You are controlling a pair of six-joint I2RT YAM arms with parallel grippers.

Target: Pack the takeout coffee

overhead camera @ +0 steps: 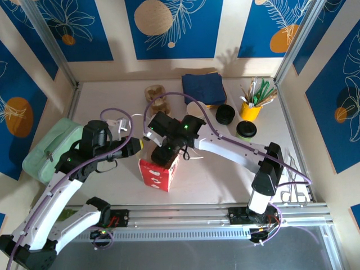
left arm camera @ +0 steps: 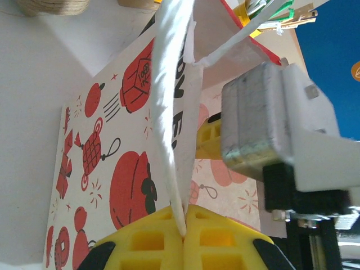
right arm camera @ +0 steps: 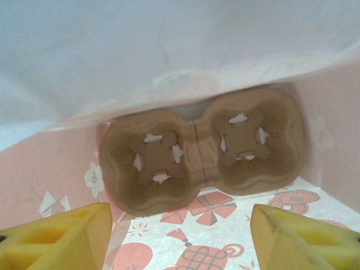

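Two arms meet over one paper bag (overhead camera: 157, 174), and that bag is the biggest liability. It stands near the middle of the table (overhead camera: 225, 180) with its mouth held wide by the left gripper (left arm camera: 184, 228), whose yellow pads are pinched on the white twisted handle. If that pinch slips, or the arm tugs sideways, I judge the wall would fold over the opening or the whole bag would tip.

Next in size is the right arm. The right gripper (right arm camera: 180, 225) reaches down inside the bag, fingers spread apart with nothing between them. The left wrist view shows its wrist close beside the pinched handle. Pulling out at an angle could therefore catch the paper lip and tear it, or drag the bag along.

Below lies the brown pulp carrier (right arm camera: 202, 149), flat on the bag floor against the far wall, its two wells facing up. A cup lowered off-centre could land on the ridge between the wells and tilt.

The takeout coffee (overhead camera: 193, 107) is not in the bag yet. What looks like a white-rimmed cup stands on the table behind the right arm, just in front of the navy napkins (overhead camera: 203, 87), partly hidden. Such a light, tapered cup may buckle if squeezed too hard, or slide out if held too softly.
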